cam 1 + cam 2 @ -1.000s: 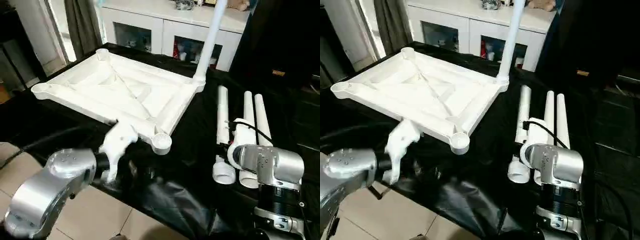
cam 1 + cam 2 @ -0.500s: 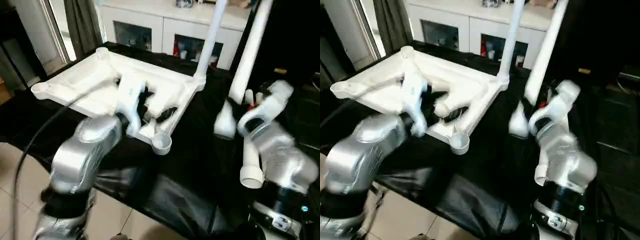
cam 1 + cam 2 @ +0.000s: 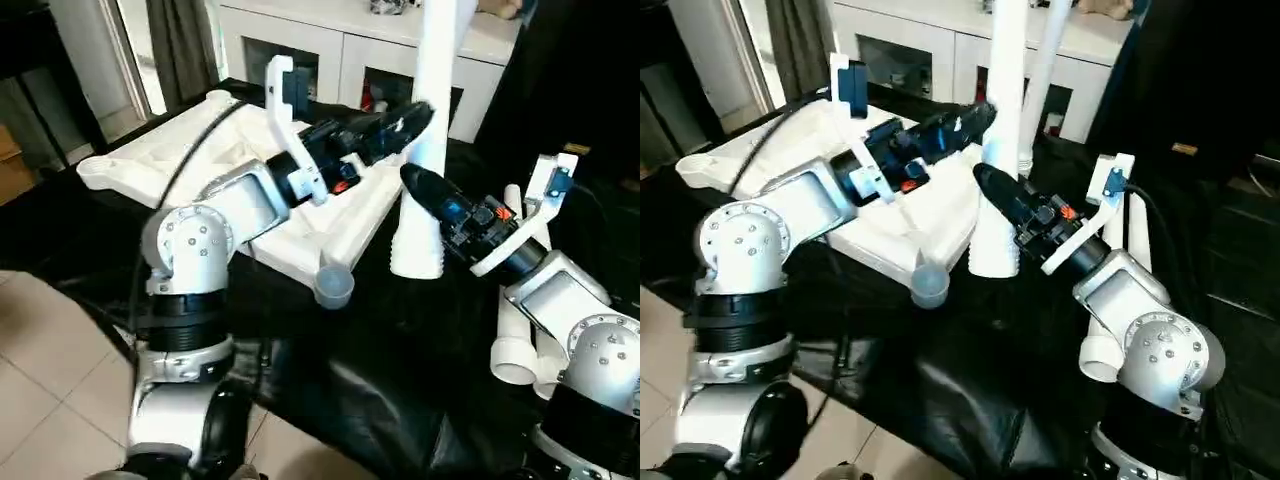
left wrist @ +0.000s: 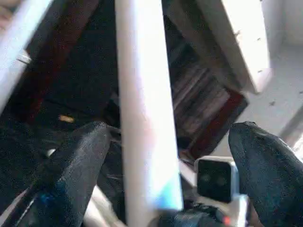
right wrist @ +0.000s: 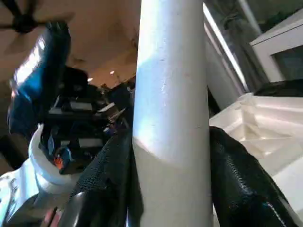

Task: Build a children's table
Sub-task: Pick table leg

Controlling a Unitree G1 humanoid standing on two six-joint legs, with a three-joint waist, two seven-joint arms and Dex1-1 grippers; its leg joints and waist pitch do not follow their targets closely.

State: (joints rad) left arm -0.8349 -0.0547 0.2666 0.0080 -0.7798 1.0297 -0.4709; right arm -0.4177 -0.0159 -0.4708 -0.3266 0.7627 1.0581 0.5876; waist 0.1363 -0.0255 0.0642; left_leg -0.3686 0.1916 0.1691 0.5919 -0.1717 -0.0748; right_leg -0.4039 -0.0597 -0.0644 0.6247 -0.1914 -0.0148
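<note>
- I see the white tabletop [image 3: 190, 170] lying underside up, ribs showing, on the black surface [image 3: 380, 350].
- One leg [image 3: 425, 150] is upright, flared end down, beside the tabletop's near corner.
- Spare legs [image 3: 515, 345] lie flat at my right.

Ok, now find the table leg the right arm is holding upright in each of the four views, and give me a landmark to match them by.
Left eye view: held leg stands right of centre, flared end down, beside the tabletop.
Right eye view: held leg, centre.
Left wrist view: blurred white tube between the open fingers.
Right wrist view: thick tube, a finger against each side.
Shared landmark: the right gripper clamped on the leg.
</note>
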